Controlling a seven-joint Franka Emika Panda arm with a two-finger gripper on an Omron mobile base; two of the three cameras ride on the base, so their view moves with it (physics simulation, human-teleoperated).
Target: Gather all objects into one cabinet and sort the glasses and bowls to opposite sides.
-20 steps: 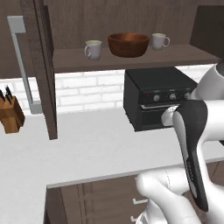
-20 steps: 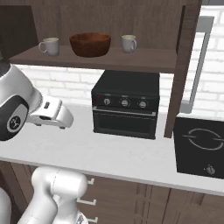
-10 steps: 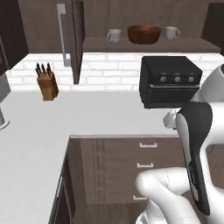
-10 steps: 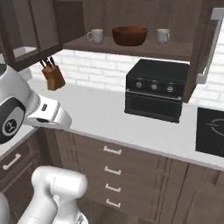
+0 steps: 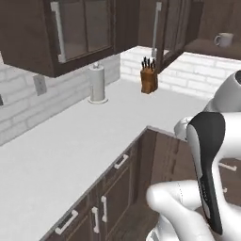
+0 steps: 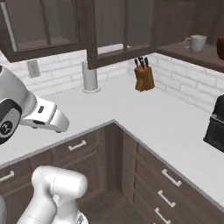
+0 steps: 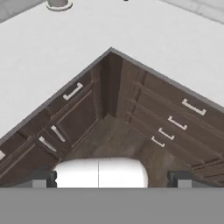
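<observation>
White counter (image 5: 70, 141) runs round an inside corner, bare except for a paper towel roll (image 5: 97, 83) and a knife block (image 5: 148, 79) at the back and a black toaster oven at the right. Glass-door wall cabinets (image 5: 70, 33) hang over it. One pale mug (image 6: 195, 43) sits on the open cabinet shelf (image 6: 192, 54) far off to the right. Gripper (image 7: 111, 178) points down at the base drawers, fingers spread wide, nothing held. Gathering looks unfinished; sorting cannot be judged from here.
</observation>
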